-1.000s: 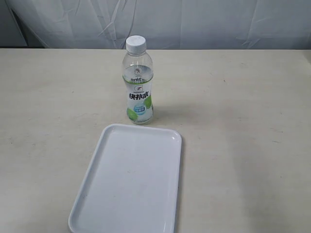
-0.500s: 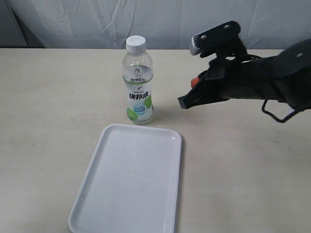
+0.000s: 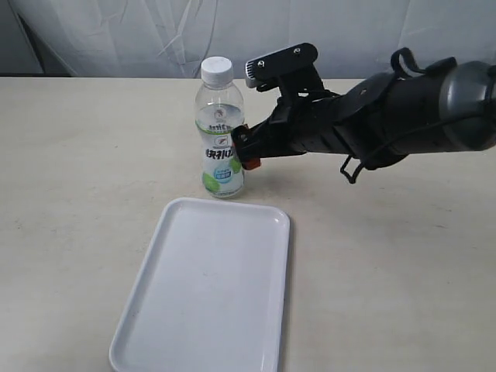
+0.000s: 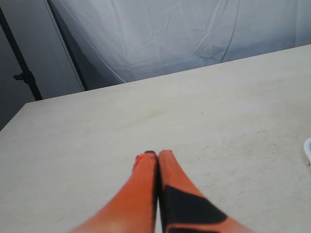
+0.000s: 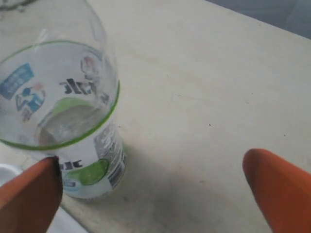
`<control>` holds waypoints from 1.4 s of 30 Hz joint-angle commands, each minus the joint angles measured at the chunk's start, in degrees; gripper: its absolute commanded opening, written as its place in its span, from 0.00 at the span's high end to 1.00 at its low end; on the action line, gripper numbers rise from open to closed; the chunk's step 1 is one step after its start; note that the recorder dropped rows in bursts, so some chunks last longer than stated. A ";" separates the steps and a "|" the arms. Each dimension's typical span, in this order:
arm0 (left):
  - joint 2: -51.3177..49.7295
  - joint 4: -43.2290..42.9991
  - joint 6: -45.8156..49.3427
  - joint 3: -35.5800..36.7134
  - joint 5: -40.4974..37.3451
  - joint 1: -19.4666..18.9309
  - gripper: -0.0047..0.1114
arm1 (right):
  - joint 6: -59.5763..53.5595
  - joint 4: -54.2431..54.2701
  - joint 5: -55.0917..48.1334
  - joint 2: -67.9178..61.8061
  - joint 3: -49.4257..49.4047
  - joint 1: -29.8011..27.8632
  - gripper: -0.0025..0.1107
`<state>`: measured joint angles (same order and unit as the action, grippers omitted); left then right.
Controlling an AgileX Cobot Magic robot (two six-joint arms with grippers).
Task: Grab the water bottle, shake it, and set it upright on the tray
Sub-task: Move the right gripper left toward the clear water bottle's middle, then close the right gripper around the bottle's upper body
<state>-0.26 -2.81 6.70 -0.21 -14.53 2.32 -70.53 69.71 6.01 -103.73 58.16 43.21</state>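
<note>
The water bottle [image 3: 220, 132] stands upright on the table just behind the white tray [image 3: 208, 287]; it is clear, with a white cap and a white and green label. My right gripper [image 3: 243, 147] has reached in from the right and sits beside the bottle's label, its orange fingers spread wide. In the right wrist view the bottle [image 5: 63, 111] is near one finger, with bare table between the two fingers [image 5: 279, 187], and the right gripper [image 5: 150, 189] is open and holds nothing. My left gripper [image 4: 157, 155] is shut over bare table, far from the bottle.
A white curtain [image 3: 248, 35] hangs behind the table's far edge. The tray's corner [image 4: 308, 148] just shows at the side of the left wrist view. The right arm [image 3: 387, 120] stretches over the table's right half.
The right arm has come into view and moved left across the table, bringing its open gripper up beside the bottle. Bottle and tray have not moved.
</note>
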 commanded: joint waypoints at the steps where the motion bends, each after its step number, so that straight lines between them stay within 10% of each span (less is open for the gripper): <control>1: 0.26 0.12 -0.18 0.21 0.48 0.02 0.96 | 0.24 1.28 -3.13 -0.71 1.18 0.24 0.06; 35: 0.26 0.12 -0.06 0.21 0.48 0.02 0.96 | 0.24 1.39 -11.71 -8.96 13.11 0.24 0.06; 42: 0.26 0.12 -0.17 0.21 0.48 0.02 0.96 | 0.24 1.39 -11.79 -10.81 13.58 0.24 0.51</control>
<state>-0.26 -2.81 6.70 -0.21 -14.53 2.32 -70.31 71.15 -6.04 -114.14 71.31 43.53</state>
